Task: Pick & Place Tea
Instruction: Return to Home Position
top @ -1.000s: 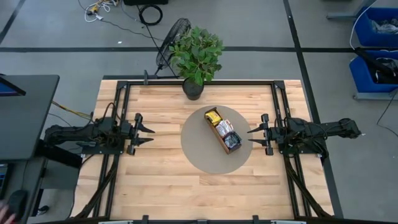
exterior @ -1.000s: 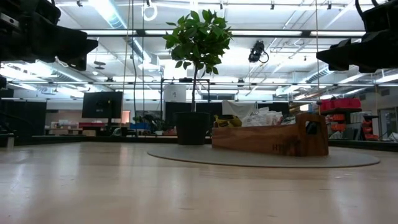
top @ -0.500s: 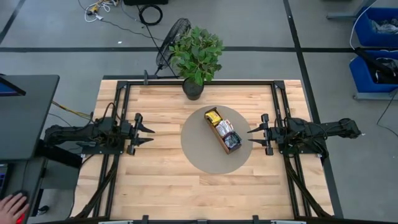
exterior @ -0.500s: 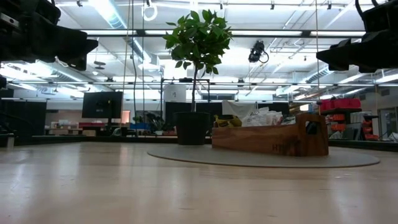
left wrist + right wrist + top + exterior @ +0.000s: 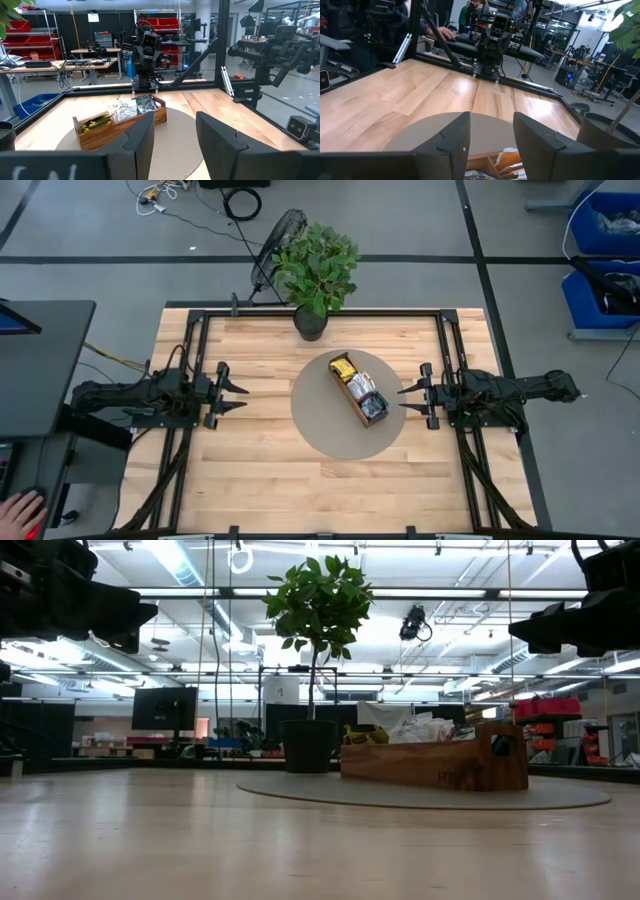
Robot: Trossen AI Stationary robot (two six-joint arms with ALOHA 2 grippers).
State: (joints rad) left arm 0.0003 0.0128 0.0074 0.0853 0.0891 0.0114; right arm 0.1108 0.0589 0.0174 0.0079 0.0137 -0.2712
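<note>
Wooden box holds tea — left gripper, right gripper spread, flanking mat.

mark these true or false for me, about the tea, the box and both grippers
1. The tea packets sit inside the wooden box. True.
2. The wooden box lies on bare wood, off the round mat. False: it lies on the round mat.
3. The left gripper holds a yellow packet. False: it is open and empty, at the table's left side.
4. The right gripper is open and apart from the wooden box. True.
</note>
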